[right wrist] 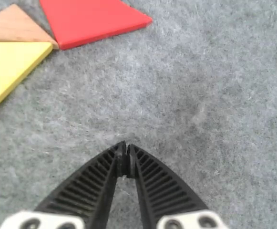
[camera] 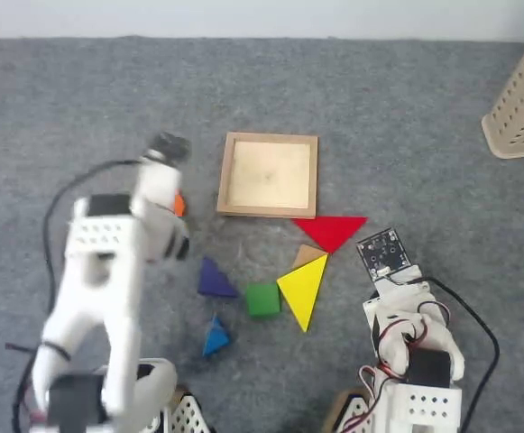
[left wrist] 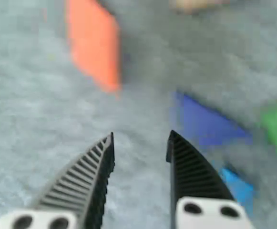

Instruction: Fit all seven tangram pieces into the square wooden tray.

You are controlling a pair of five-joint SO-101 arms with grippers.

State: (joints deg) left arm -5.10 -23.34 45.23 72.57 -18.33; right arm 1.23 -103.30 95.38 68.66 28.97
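**Item 1, square wooden tray** (camera: pixel 270 138): holds no pieces; lies at mid-table, beyond all seven pieces.

**Item 2, left gripper** (left wrist: pixel 141 135): fingers spread apart, gripping nothing, above bare carpet. The orange piece (left wrist: pixel 93 45) lies beyond the fingertips with its long axis running away from them. In the high view it peeks out beside the left arm, near the tray's near-left corner. The purple triangle (left wrist: pixel 205 124), green square (left wrist: pixel 276 126) and blue triangle (left wrist: pixel 238 186) lie off to one side of the gripper.

**Item 3, right gripper** (right wrist: pixel 127 145): fingers pressed together on nothing (tips over bare carpet). The red triangle (right wrist: pixel 93 19), yellow triangle (right wrist: pixel 9 67) and wood-coloured triangle (right wrist: pixel 16 26) lie well ahead of it.

**Item 4, orientations, high view**: the red triangle's long edge runs along the tray's near edge, and its apex points toward the arms. The yellow triangle's long edge runs roughly front to back, and the wood-coloured triangle sits between the two.
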